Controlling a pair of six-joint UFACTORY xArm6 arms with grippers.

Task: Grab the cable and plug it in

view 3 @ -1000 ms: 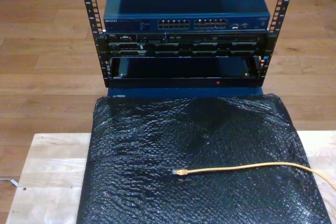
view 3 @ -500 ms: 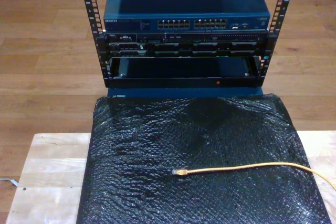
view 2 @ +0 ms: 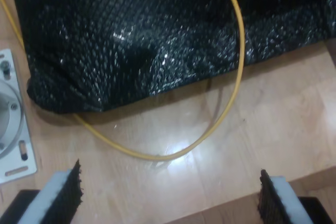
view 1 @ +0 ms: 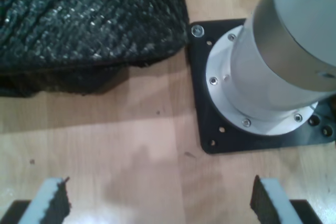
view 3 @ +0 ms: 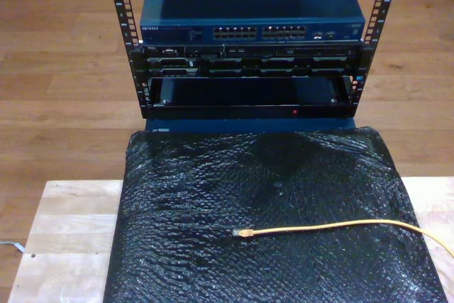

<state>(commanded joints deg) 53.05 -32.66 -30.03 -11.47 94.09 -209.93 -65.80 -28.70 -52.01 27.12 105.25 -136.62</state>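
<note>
Nothing moved since before, cable (view 3: 333, 227) on black wrap (view 3: 213, 196), both pincers apart.

A lab: network switch (view 3: 252, 32) racked beside a wooden workbench (view 3: 71, 239).

first gripper (view 1: 157, 203): black ribbed pads, white backing
arm base (view 1: 278, 61): grey cylinder, white screwed flange, black plate
second gripper (view 2: 170, 198): same pads

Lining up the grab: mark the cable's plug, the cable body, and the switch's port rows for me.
plug (view 3: 243, 233), exterior view: the clear tip at the cable's free end.
cable (view 3: 333, 226), exterior view: mid-run of the yellow-orange cord on the black wrap.
switch (view 3: 259, 32), exterior view: front panel, between the two port blocks.
</note>
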